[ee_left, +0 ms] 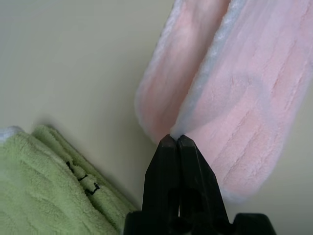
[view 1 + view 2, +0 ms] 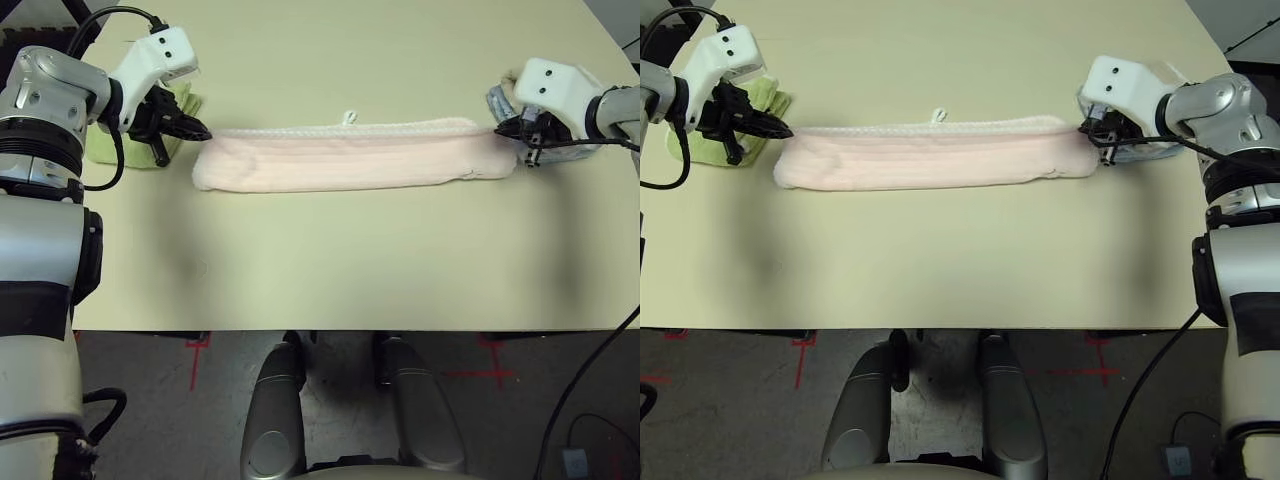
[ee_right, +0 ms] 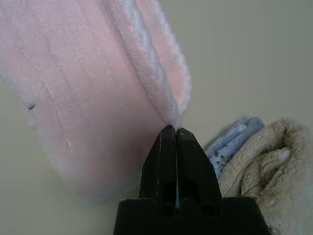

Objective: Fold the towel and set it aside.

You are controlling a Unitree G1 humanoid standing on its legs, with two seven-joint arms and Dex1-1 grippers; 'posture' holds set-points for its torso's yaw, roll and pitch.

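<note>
Since the towel (image 2: 350,157), stretched as a long strip across the table (image 2: 330,270), looks soft and limp, the left gripper (image 1: 176,142) and right gripper (image 3: 172,131) sensibly pinch its end edges.

Silver forearms — white wrists, black cables

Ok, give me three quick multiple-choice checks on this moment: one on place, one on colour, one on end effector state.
1. Where does the lime-green cloth lie?
A. by the left end effector
B. by the right end effector
C. on the pink towel

2. What colours are the folded towels near the right end effector?
A. red, black
B. beige, light blue
C. both green

3. The left end effector is:
A. wide open
B. shut on the towel's edge
C. holding the green cloth

A, it sits behind the left arm; B, seen in the right wrist view; B, the left wrist view shows the fingers together at the trim.
</note>
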